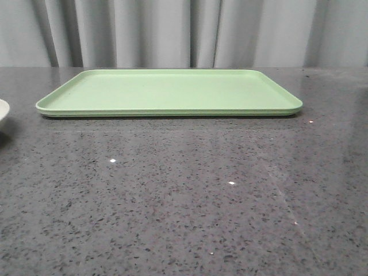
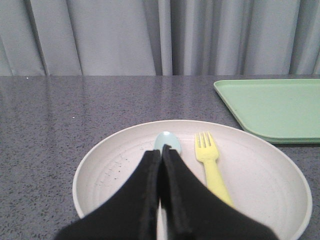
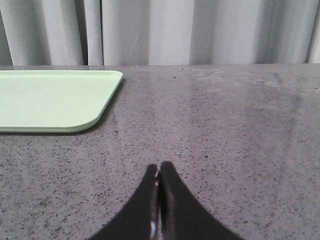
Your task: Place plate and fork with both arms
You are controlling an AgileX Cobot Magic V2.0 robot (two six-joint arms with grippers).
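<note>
You've got the cream plate near the table's left edge, yellow fork flat inside, tines toward the far edge.

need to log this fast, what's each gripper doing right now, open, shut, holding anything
Left gripper: fingers closed together, holding nothing, above the plate with the fork in it.
Right gripper: fingers closed, holding nothing, over the bare table.

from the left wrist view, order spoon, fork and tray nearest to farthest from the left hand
1. Spoon: in the plate, right at the shut tips of the left hand.
2. Fork: in the plate, beside the spoon.
3. Tray: on the table, beyond the plate.
</note>
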